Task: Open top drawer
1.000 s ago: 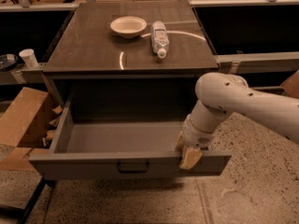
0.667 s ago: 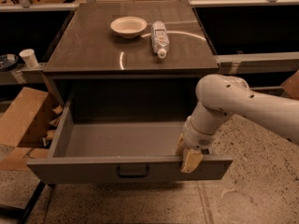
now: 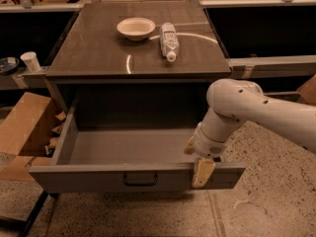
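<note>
The top drawer (image 3: 98, 177) is a wide dark grey-brown metal drawer, pulled far out of the cabinet toward the camera. Its small black bar handle (image 3: 140, 180) sits at the centre of the front panel. My gripper (image 3: 196, 159) is at the right part of the front panel and straddles its top edge. One beige finger (image 3: 203, 172) lies on the outer face and the other (image 3: 189, 145) is inside the drawer. The white arm (image 3: 256, 110) reaches in from the right. No other drawers show.
A cream bowl (image 3: 136, 27) and a plastic bottle (image 3: 169, 41) lying on its side rest on the cabinet top (image 3: 94, 53). Cardboard boxes (image 3: 24, 127) stand close to the drawer's left side. A paper cup (image 3: 31, 61) is at far left. Speckled floor (image 3: 266, 201) lies in front.
The drawer has slid a little further out toward the camera, and the gripper on its front panel has moved with it.
</note>
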`<state>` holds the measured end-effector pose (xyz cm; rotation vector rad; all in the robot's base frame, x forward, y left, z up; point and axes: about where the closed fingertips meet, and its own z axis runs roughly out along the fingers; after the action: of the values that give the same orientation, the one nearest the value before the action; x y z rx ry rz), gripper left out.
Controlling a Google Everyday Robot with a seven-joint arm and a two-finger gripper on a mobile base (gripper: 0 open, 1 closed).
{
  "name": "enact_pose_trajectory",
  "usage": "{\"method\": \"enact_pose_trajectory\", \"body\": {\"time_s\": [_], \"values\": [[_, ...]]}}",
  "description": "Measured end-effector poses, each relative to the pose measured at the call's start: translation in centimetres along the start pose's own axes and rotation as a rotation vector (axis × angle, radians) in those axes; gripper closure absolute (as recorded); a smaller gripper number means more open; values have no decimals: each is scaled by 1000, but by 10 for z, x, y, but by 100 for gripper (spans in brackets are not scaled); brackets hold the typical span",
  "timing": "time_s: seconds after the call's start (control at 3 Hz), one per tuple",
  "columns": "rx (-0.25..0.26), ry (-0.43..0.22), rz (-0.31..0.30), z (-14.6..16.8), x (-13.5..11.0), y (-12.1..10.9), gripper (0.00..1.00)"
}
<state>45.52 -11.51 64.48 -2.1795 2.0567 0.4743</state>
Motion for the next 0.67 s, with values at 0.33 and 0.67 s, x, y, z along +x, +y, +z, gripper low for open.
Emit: {"method": "enact_pose_trajectory", "body": {"time_s": [0.33,0.67], "values": [[18,-11,-14,-11,-1,4,0],[80,-25,-53,-48,-4,16,0]]}}
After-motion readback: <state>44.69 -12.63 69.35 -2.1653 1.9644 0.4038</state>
